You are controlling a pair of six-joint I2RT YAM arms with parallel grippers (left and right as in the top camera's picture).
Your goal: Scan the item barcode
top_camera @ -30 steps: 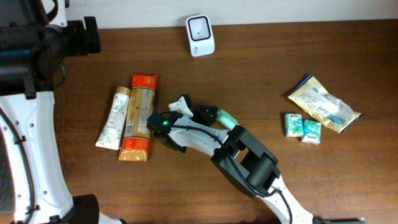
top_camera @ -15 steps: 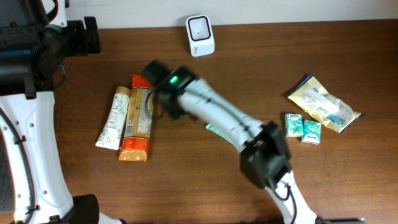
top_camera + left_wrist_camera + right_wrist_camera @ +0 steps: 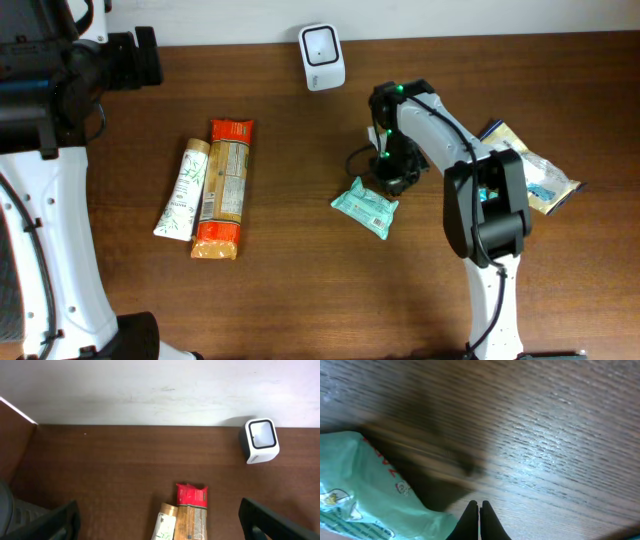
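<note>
A green wipes pack lies flat on the wooden table, right of centre. The same green wipes pack fills the lower left of the right wrist view. My right gripper points down just off its upper right corner. In the wrist view this right gripper is shut, with nothing between its fingertips and bare wood under them. The white barcode scanner stands at the table's far edge, also in the left wrist view as the scanner. My left gripper hangs wide open and empty, high above the far left.
A white-green tube and an orange-red bar pack lie side by side on the left. At the right lie a yellowish bag and two small green tissue packs. A white wall backs the table.
My right arm has swung from the orange-red bar pack on the left across to the right of the green wipes pack, and its fingers have shut. The left arm has not moved.
</note>
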